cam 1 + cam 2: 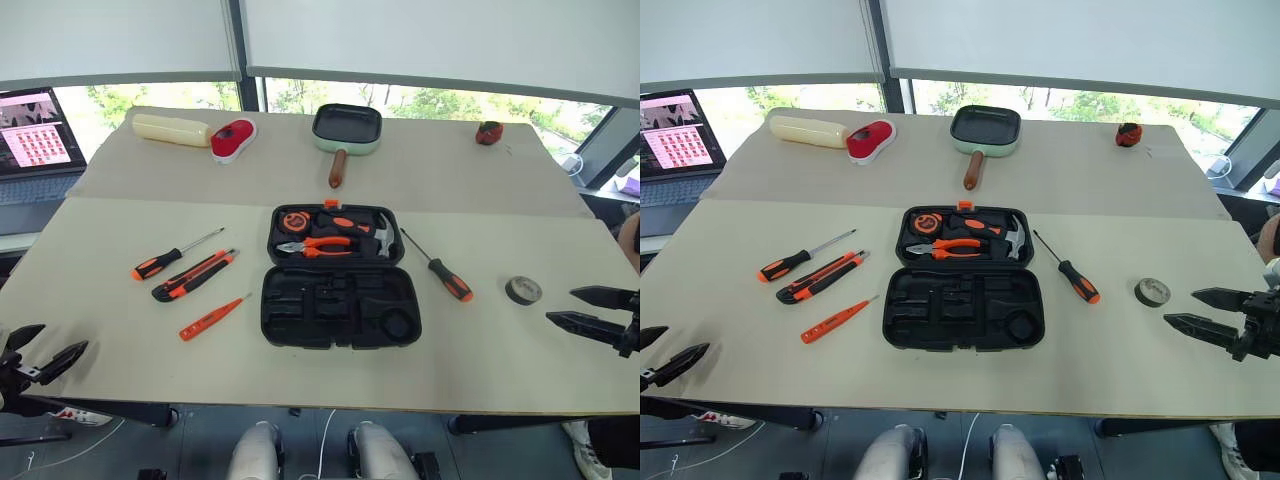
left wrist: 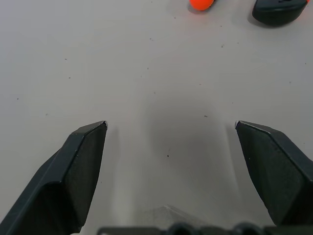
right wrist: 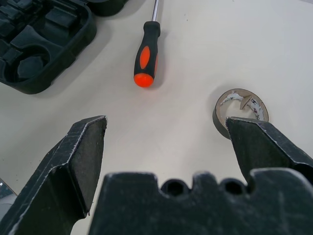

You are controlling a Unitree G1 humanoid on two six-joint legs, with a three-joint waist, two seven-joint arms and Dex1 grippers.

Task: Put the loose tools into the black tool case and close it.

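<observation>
Black tool case [image 1: 340, 280] open flat mid-worktop [image 1: 120, 200], near-half recesses empty; pliers and hammer seated in far half. Loose at case's 9 o'clock: one screwdriver [image 1: 175, 256], thicker tool [image 1: 192, 277], orange tester [image 1: 210, 319]. At 3 o'clock: second screwdriver [image 1: 438, 266], tape roll [image 1: 523, 290]. Left gripper [image 1: 30, 352] at 8 o'clock, right gripper [image 1: 590, 312] beside tape; both jaws spread, holding nothing. Risks: thin round shafts likely roll under pinch; tool misseated in recess would block lid closing.
</observation>
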